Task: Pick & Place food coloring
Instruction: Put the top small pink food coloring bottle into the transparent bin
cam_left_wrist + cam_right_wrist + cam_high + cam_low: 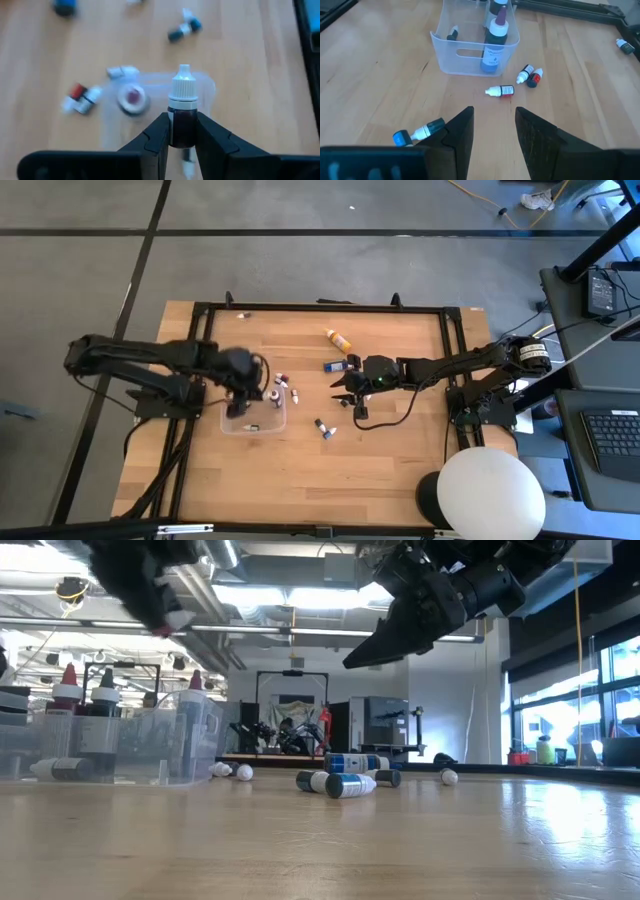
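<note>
Lower the left gripper [182,137], clamped on a dark white-capped dropper bottle [182,107], squarely over the clear tray [252,423] before releasing; right gripper [492,132] parted, empty

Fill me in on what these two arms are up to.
They are sorting tiny food coloring bottles into a clear plastic rectangular tray. The left gripper is shut on a dark dropper bottle with a white cap, held above the tray. The right gripper hangs open and empty over the wooden table, where several small bottles lie loose.
</note>
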Tool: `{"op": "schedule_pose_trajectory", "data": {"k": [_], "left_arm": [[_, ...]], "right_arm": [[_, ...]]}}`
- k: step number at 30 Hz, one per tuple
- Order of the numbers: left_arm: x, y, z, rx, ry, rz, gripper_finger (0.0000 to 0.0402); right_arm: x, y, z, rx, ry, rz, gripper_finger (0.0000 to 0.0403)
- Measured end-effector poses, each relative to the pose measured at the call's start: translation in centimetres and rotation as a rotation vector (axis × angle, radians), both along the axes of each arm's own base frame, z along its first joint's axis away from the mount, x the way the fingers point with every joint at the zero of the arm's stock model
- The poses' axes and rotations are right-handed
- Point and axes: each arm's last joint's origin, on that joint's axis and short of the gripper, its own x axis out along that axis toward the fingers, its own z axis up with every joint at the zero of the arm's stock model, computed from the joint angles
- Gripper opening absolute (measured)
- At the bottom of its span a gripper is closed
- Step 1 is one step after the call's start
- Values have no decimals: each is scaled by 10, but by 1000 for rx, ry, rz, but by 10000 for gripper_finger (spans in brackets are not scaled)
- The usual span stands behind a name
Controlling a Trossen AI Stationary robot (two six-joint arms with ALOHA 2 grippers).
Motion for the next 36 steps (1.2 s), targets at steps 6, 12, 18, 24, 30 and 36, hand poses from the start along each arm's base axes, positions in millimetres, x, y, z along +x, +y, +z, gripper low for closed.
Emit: {"op": "schedule_pose_trajectory", "data": {"k": [6, 12, 18, 24, 30, 36], "left_arm": [[-5, -33, -28, -1, 120, 82, 75], [-11, -55, -50, 16, 189, 140, 76], [-16, -70, -67, -6, 231, 218, 77], [-15, -80, -75, 42, 235, 281, 77], [-13, -88, -88, 76, 282, 300, 77], [-10, -90, -97, 126, 318, 300, 77]], "right_arm": [[2, 0, 3, 53, -38, -28, 148], [7, 0, 3, 67, -82, -34, 148], [18, 0, -13, 86, -99, -43, 148], [29, 0, -27, 84, -139, -40, 148], [39, 0, -39, 79, -210, -35, 148], [44, 0, -43, 70, -275, -29, 148]]}}
